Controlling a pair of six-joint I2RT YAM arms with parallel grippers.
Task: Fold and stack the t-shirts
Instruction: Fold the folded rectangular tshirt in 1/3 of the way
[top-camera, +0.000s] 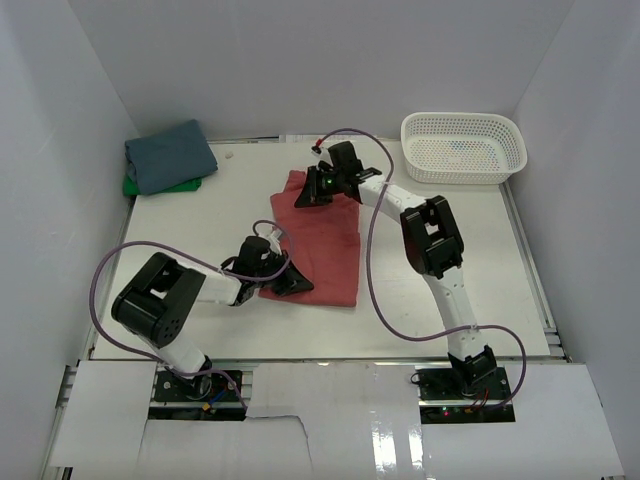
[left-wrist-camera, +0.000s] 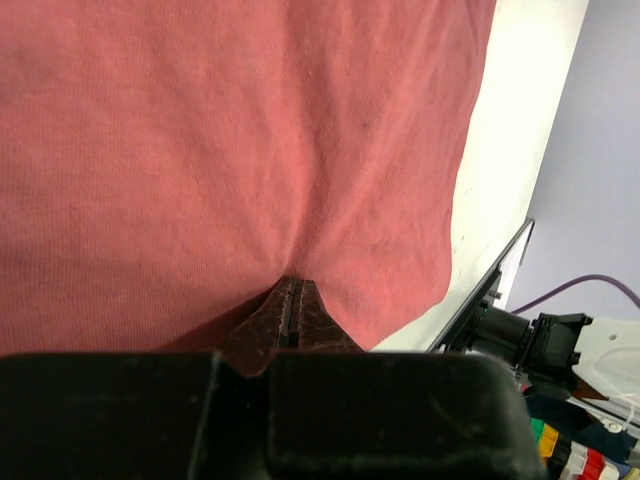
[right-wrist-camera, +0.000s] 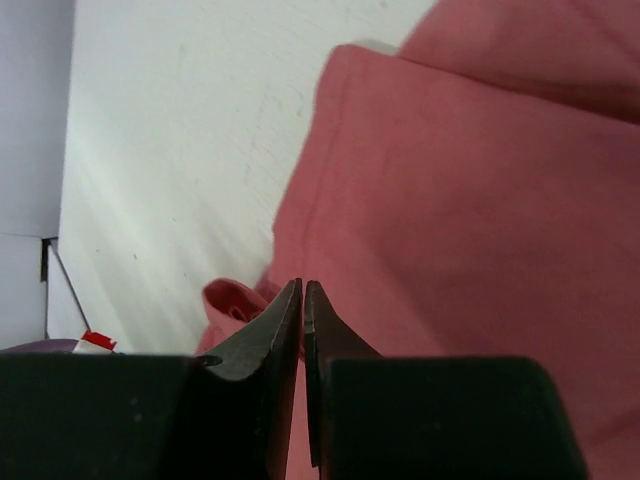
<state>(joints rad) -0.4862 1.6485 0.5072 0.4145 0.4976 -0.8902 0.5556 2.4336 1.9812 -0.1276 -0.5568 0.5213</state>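
At mid-table the red shirt lies as a long, smooth folded strip. Creases fan from the left gripper, clamped on its near-left edge, likely to carry a fold. The right gripper is moving above the far corner with jaws almost together; I cannot tell whether it pinches cloth. The blue shirt lies folded on the green shirt.

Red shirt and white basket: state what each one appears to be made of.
Coral-red t-shirt: soft knit cloth, probably cotton or a blend, matte; the left wrist view shows a fine weave and soft creases. Basket: likely rigid moulded plastic, white; its walls are an open mesh of regular holes.
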